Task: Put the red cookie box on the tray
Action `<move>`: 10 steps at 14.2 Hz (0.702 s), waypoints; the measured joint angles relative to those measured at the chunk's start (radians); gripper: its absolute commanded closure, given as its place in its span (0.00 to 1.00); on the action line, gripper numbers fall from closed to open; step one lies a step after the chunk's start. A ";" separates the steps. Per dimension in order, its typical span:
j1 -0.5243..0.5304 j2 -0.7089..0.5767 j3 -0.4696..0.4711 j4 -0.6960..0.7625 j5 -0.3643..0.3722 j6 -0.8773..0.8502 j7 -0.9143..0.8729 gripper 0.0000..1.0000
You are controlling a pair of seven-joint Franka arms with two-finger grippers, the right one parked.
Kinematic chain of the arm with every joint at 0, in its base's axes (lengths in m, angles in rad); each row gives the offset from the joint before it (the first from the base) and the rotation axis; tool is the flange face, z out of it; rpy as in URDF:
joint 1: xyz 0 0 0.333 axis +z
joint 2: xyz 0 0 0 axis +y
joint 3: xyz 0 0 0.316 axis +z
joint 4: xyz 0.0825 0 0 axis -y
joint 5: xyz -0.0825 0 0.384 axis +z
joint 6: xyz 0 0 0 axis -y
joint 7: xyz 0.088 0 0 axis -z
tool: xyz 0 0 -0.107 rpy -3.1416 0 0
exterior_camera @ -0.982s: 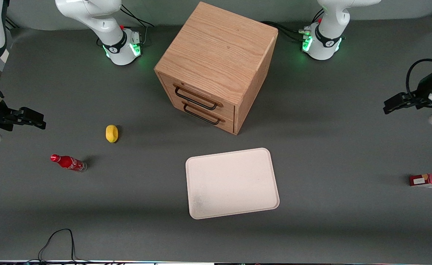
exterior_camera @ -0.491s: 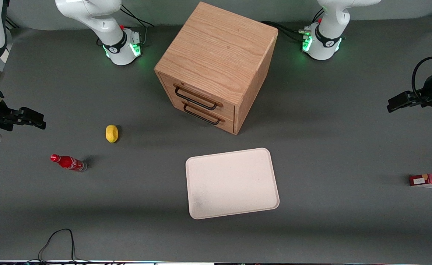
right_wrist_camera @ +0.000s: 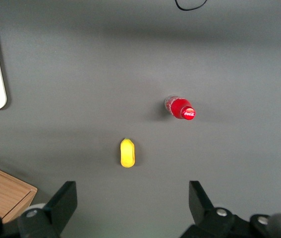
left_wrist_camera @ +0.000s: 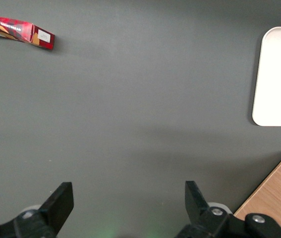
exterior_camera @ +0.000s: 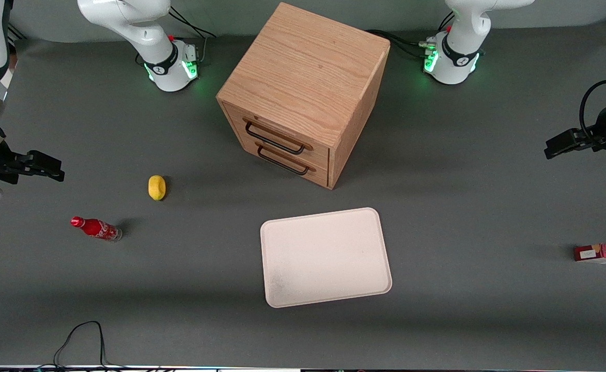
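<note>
Red cookie box (exterior_camera: 603, 253) lies flat on the grey counter (exterior_camera: 463, 217) at the working arm's end, well apart from the tray (exterior_camera: 325, 257). Tray sits mid-counter, nearer the front camera than the wooden drawer cabinet (exterior_camera: 303, 93). Left gripper (left_wrist_camera: 129, 198) hovers above bare counter, jaws spread wide, holding nothing, away from the box.

A robotics lab: white arm bases (exterior_camera: 171, 64) with green status lights are bolted to a grey-matted table (exterior_camera: 463, 206), cables (exterior_camera: 83, 341) trail across it, and staged props include a wooden drawer cabinet (exterior_camera: 303, 93).
</note>
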 measured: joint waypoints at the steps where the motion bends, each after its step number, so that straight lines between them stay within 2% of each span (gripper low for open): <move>1: -0.001 0.000 -0.002 0.006 0.000 -0.001 0.000 0.00; 10: -0.002 0.001 -0.006 0.027 0.000 -0.012 0.000 0.00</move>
